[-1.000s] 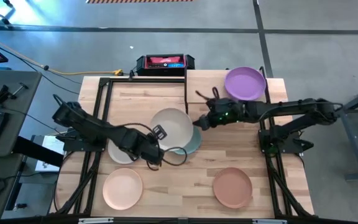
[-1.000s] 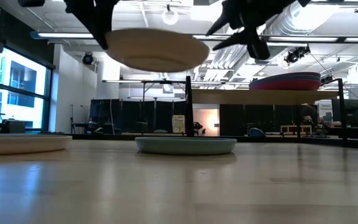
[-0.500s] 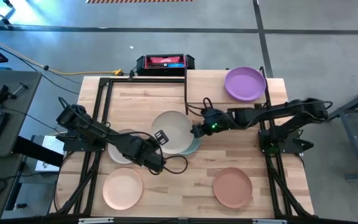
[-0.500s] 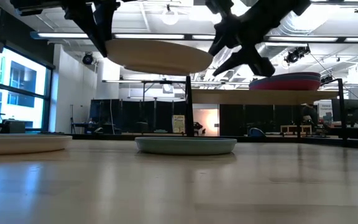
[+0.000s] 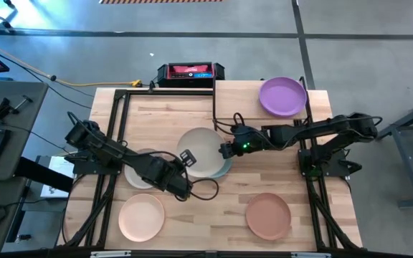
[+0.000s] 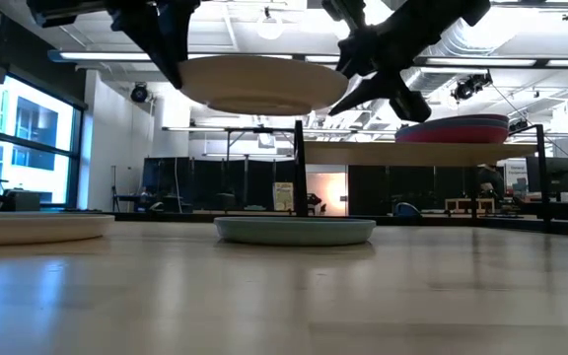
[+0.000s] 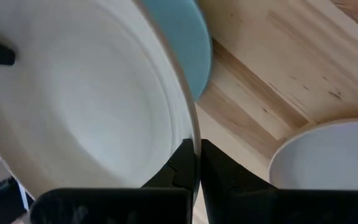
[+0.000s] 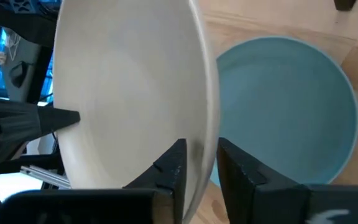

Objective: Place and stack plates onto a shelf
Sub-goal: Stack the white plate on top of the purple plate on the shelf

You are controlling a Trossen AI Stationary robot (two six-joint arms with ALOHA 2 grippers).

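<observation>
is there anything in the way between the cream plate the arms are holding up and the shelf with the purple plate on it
Nothing visible blocks it. The cream plate is held in the air above the teal plate, with the left end effector and the right end effector at opposite rims. Toward the shelf, whose purple plate tops a stack, only the right arm lies along the way.

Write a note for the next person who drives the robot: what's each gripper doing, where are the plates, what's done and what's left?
Left gripper: shut on the cream plate, held in the air above the teal plate.
Right gripper: its fingers straddle the cream plate's opposite rim; a handover looks under way.
Shelf: a stack with the purple plate on top.
On the table: teal, peach-pink plate, terracotta plate, and a pale plate partly under the left arm.
Left: shelve the cream plate, then the table plates.
</observation>
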